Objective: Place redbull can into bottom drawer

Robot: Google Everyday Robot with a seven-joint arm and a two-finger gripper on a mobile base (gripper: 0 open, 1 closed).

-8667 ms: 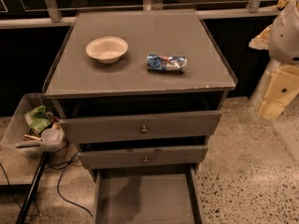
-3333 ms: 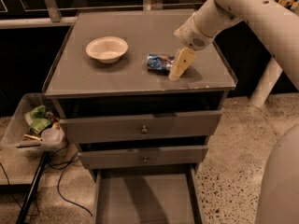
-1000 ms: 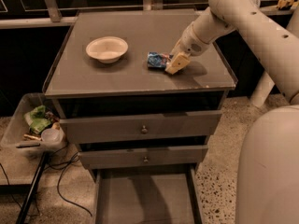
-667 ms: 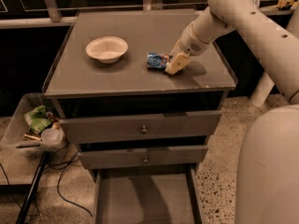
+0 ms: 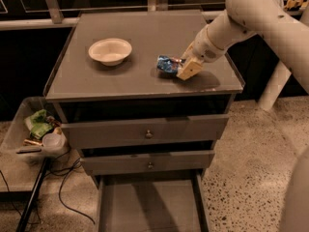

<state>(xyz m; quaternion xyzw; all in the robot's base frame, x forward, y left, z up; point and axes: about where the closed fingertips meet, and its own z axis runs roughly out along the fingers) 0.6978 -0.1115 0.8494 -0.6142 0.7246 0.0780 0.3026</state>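
Lowered since a few seconds back, the tool (image 5: pixel 187 67) now sits against the right end of the redbull can (image 5: pixel 167 65), which lies on its side on the cabinet's top surface (image 5: pixel 145 33), right of the white bowl (image 5: pixel 110 50). The tool has clamped the can. Reaching looks done. Lifting, carrying and setting the can in the open bottom drawer (image 5: pixel 149 207) remain.

At first my arm (image 5: pixel 227 25) stood off beyond the right edge of the tabletop (image 5: pixel 145 33); now it reaches over it. My pincer (image 5: pixel 187 67) has come down from above the redbull can (image 5: pixel 166 64) and is now low at its right end, and hides that end from view.
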